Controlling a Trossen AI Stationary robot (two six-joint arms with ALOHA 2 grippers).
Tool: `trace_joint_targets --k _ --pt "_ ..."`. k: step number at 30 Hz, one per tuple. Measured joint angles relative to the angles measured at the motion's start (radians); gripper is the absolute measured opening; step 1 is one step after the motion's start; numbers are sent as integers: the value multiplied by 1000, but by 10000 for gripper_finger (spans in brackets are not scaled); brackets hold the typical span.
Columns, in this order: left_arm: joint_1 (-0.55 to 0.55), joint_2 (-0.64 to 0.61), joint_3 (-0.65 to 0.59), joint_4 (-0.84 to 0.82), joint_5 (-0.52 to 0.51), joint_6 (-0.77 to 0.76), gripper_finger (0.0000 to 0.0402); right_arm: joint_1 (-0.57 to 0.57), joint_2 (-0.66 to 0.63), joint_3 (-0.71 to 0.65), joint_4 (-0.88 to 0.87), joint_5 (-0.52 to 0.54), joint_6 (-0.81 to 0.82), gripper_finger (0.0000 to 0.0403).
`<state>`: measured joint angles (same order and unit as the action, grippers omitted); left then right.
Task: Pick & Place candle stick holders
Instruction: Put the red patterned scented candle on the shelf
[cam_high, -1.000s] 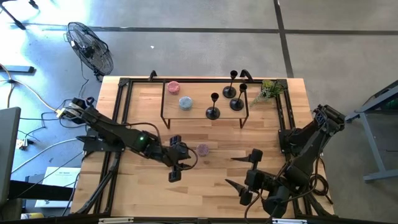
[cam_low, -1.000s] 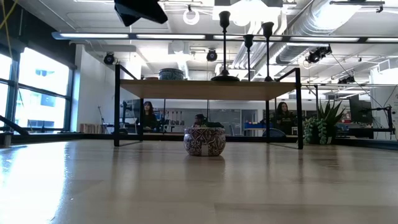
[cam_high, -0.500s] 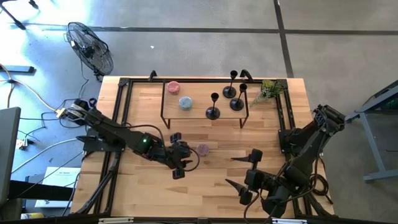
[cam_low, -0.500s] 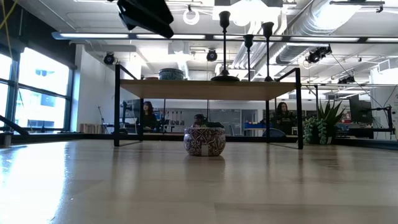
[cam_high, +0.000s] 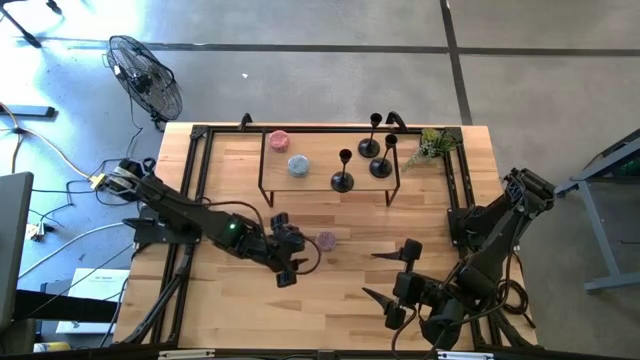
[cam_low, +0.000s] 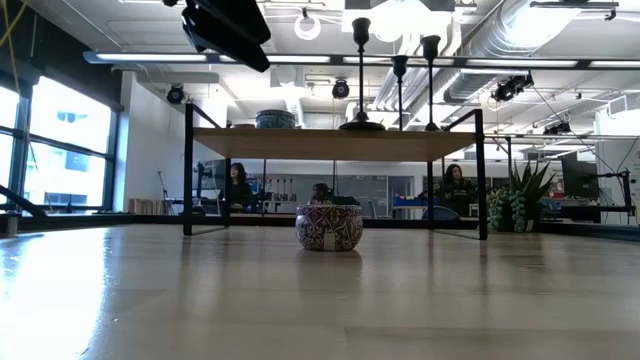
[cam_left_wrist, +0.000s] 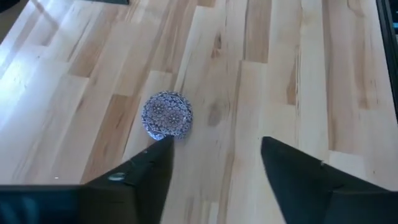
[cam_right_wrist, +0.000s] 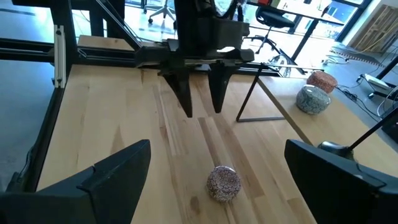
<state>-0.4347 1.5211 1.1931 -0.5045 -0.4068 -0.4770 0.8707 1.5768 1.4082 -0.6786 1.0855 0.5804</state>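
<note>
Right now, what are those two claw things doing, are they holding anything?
Left gripper: open, empty, above the table near the small patterned jar.
Right gripper: wide open, empty, waiting at the table's near right.

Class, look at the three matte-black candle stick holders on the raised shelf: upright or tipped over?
Upright. The three matte-black candle stick holders stand on round bases on the wooden raised shelf, stems vertical, cups on top.

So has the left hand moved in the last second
Yes. In the high view the left hand has shifted toward the raised shelf, closing on the small patterned jar; it hangs above the table, fingers apart.
</note>
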Motion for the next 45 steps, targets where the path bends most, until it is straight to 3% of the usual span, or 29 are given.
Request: trace_joint_targets --k 6,13,21,24,27,30,37,40,45 --pt "-34 0 0 5 -83 0 327 0 0 0 0 4 0 365" --pt "-30 0 0 82 62 -3 385 0 0 0 0 4 7 365" --pt "-8 0 1 138 192 -102 390 0 0 0 1 4 6 365" --pt "32 0 39 39 260 -119 390 10 0 0 2 15 6 365" --pt "77 22 113 -113 235 -129 390 31 0 0 2 66 4 365" --pt "109 55 201 -240 192 -60 390 58 0 0 2 148 4 365" --pt "155 155 354 -254 196 233 390 128 0 0 3 278 5 365" --pt "189 209 415 -247 212 239 390 150 0 0 3 280 7 365" --pt "252 300 470 -252 340 218 390 180 0 0 2 276 24 365"
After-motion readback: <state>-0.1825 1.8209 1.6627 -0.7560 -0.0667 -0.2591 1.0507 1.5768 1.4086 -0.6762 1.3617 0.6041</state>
